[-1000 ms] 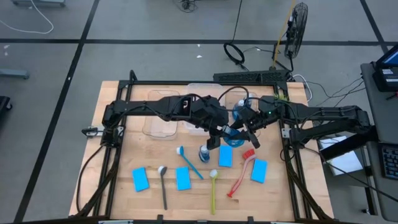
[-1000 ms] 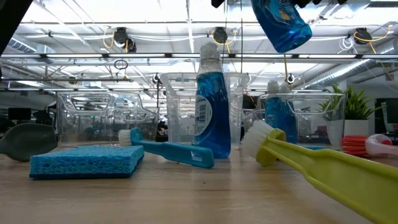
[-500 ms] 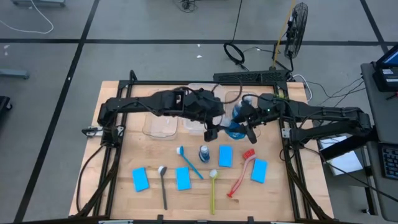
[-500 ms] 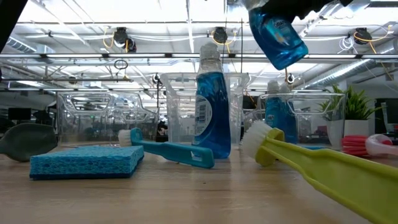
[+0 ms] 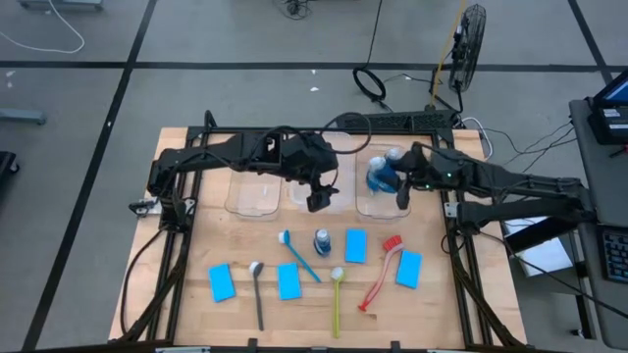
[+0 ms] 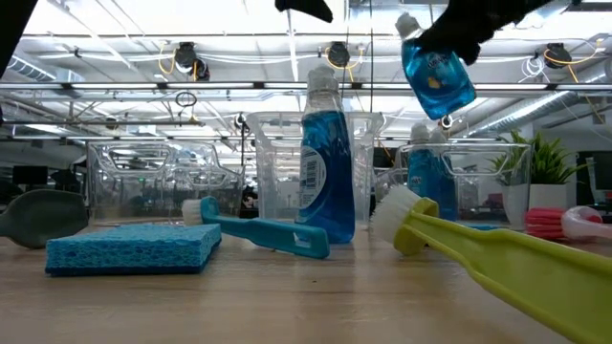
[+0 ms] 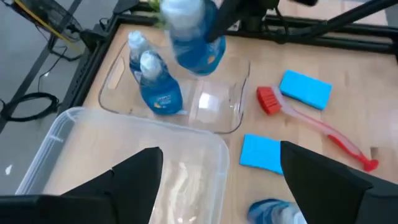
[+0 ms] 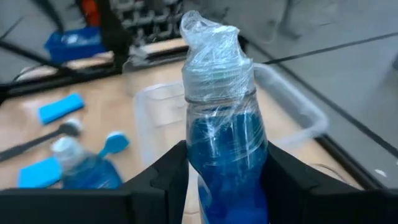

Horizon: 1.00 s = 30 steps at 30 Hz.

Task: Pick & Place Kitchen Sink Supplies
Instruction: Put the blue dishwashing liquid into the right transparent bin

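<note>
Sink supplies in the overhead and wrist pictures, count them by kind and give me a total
Blue bottles: 4, one upright on the table, one in the right gripper, two in a tub
Sponges: 4
Dish brushes: 4
Total: 12

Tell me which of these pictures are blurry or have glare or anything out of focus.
Left wrist view: the held blue bottle near the lens is blurred, the sponges fairly sharp. Right wrist view: the wrapped bottle cap is sharp, the table behind soft. Low view: bright ceiling lights glare, and the yellow-green brush close by is soft. High view: evenly lit.
</note>
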### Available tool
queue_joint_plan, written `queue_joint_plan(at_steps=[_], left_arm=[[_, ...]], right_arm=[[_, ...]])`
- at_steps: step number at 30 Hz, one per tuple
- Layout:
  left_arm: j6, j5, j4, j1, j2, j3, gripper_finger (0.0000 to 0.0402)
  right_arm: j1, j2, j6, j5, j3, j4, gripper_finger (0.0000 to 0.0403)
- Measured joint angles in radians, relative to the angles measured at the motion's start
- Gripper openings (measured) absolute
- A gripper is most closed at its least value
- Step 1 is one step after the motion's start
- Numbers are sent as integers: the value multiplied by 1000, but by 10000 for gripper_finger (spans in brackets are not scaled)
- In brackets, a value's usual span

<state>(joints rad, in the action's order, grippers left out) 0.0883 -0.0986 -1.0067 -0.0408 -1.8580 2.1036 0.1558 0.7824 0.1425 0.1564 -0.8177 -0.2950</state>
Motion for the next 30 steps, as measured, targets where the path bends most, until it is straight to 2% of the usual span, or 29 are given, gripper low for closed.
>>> queue_joint_plan(at_steps=[3, 8, 12, 19, 23, 30], left_arm=[[0, 1, 6, 0, 0, 0, 312], [0, 1, 7, 1, 0, 0, 305], [0, 1, 6, 1, 0, 0, 312], [3, 2, 8, 13, 0, 0, 327], [3, 2, 13, 18, 0, 0, 327], [4, 3, 17, 18, -1, 0, 314]], right_arm=[[0, -58, 26, 30, 71, 74, 148], [0, -125, 42, 10, 228, 309, 148], [0, -142, 55, -26, 366, 500, 148], [-1, -132, 74, -26, 556, 835, 146], [-1, -121, 82, -23, 606, 873, 145], [0, -73, 53, -23, 619, 874, 147]])
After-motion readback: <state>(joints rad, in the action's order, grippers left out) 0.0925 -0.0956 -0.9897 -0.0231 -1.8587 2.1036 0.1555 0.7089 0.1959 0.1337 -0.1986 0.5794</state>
